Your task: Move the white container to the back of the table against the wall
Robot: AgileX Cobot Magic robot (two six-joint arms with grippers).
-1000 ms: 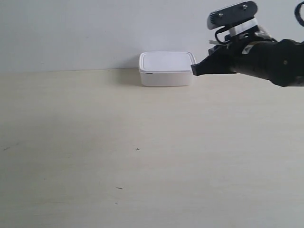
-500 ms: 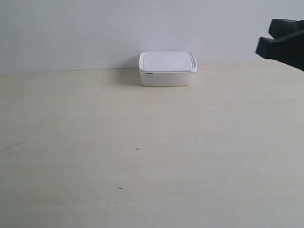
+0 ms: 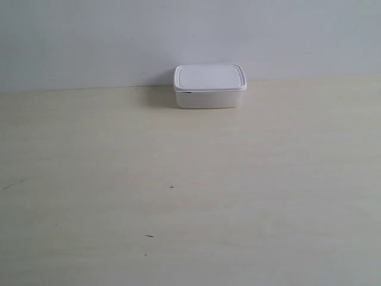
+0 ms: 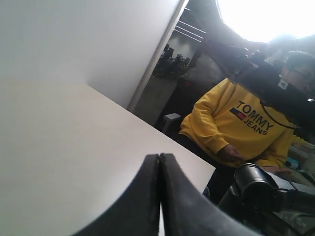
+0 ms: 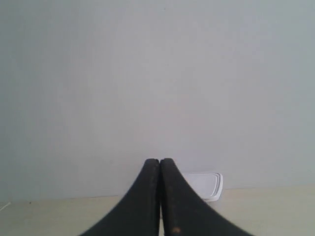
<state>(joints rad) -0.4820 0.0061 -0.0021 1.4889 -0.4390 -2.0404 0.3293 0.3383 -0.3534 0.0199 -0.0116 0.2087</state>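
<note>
The white container (image 3: 209, 86), a low box with a flat rimmed lid, rests at the back of the beige table (image 3: 190, 196), right up against the pale wall (image 3: 89, 42). Neither arm shows in the exterior view. My right gripper (image 5: 160, 161) is shut and empty, well away from the container (image 5: 209, 186), whose lid peeks out beyond its fingers at the wall's foot. My left gripper (image 4: 159, 156) is shut too, with nothing in it, over a bare part of the table (image 4: 59, 147); the container is out of that view.
In the left wrist view the table's edge (image 4: 197, 164) drops off just beyond the fingertips. Past it sits a person in a yellow sweatshirt (image 4: 236, 128), with dark equipment (image 4: 256, 187) close by. Tiny dark specks (image 3: 172, 187) mark the tabletop.
The arm at the exterior view's right drew back from beside the container and left the frame to the right. The container stayed where it was.
</note>
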